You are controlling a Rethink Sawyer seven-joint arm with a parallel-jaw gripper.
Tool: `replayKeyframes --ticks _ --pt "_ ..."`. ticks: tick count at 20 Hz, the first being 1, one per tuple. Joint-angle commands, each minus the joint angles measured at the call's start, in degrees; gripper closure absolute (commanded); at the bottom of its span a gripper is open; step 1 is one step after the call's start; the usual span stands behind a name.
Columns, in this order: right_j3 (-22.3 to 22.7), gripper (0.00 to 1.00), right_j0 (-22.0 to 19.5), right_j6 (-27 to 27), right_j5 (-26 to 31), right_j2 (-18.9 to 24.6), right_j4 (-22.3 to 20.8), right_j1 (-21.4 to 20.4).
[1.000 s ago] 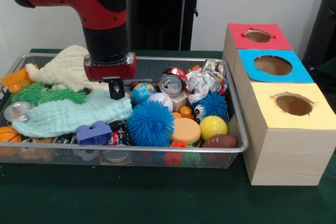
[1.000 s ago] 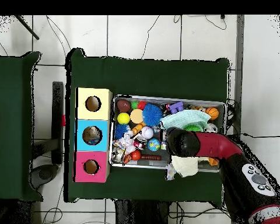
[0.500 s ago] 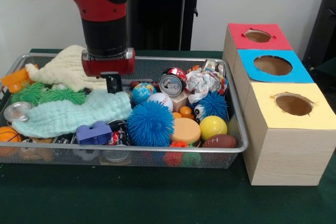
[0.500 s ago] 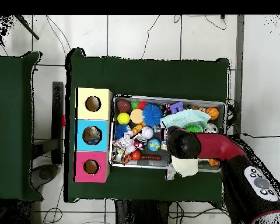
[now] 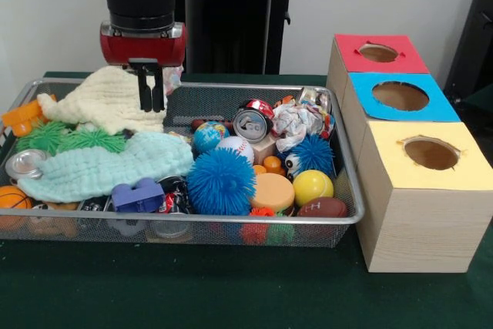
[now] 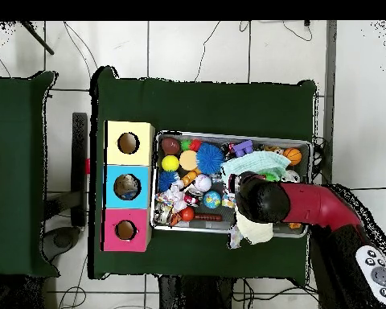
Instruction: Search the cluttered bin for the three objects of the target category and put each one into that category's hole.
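Green table w/ bin (image 5: 345, 190): gripper (image 5: 151, 98) lifted, fingers together, empty

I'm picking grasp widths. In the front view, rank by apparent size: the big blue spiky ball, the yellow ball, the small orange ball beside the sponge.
1. Big blue spiky ball, clearly largest.
2. Yellow ball.
3. Small orange ball, partly hidden, clearly smallest.
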Motion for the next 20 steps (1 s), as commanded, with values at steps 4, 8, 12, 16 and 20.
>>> replayKeyframes --ticks 4,8,12,16,20 --pt "0.8 0.0 -1.1 -3.6 4.7 4.7 1.3 0.6" --pt "0.8 0.0 -1.2 -3.8 4.6 4.8 1.2 0.6" --pt "0.9 0.0 -1.3 -3.4 3.3 5.1 0.9 1.3" --pt "-0.5 0.0 -1.3 -2.7 1.2 4.9 0.2 3.8" --pt "-3.0 0.0 -0.1 -0.9 -2.3 3.3 -1.8 6.7"
